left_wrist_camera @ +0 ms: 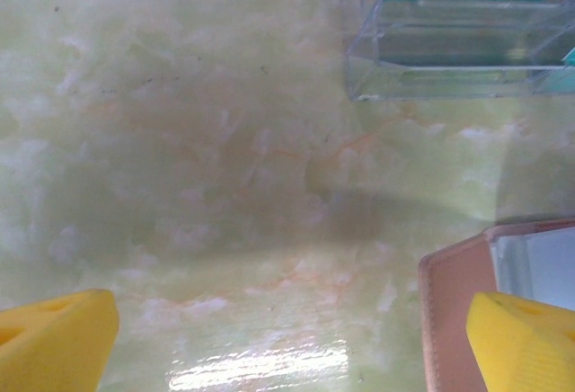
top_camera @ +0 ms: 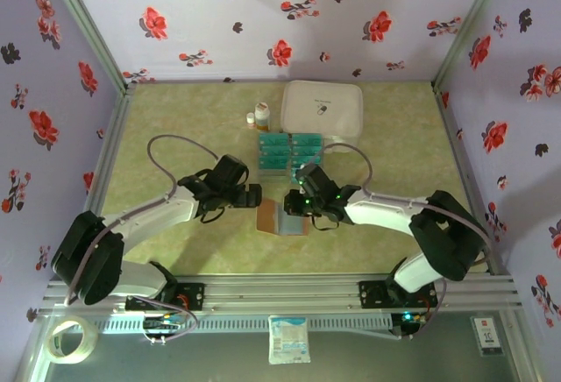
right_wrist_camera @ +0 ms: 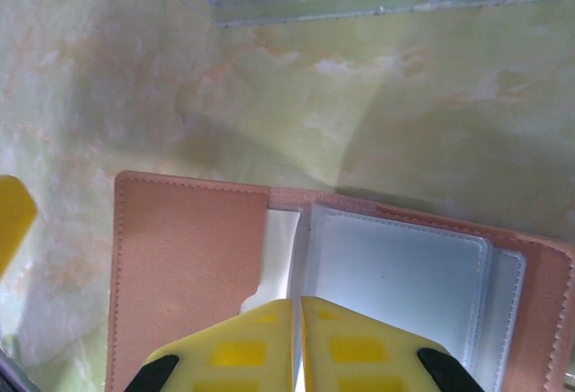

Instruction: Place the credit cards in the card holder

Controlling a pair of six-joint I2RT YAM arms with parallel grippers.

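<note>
- We see the card holder (top_camera: 282, 222) lying open on the table (top_camera: 175, 119), near its middle and a little toward the near edge.
- The credit cards (top_camera: 289, 150) sit in a clear tray (left_wrist_camera: 440, 59) just beyond the holder, toward the far edge.
- The right gripper (right_wrist_camera: 296, 320) hangs over the open holder, its yellow fingers (right_wrist_camera: 243, 351) all but pressed together; we cannot tell whether they pinch a sleeve.
- The left gripper (left_wrist_camera: 287, 347) is just left of the holder, its fingers spread wide and holding nothing.

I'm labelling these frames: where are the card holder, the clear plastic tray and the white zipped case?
card holder (right_wrist_camera: 184, 253), right wrist view, brown left flap.
clear plastic tray (left_wrist_camera: 431, 61), left wrist view, near wall.
white zipped case (top_camera: 323, 102), top external view, lid centre.
</note>
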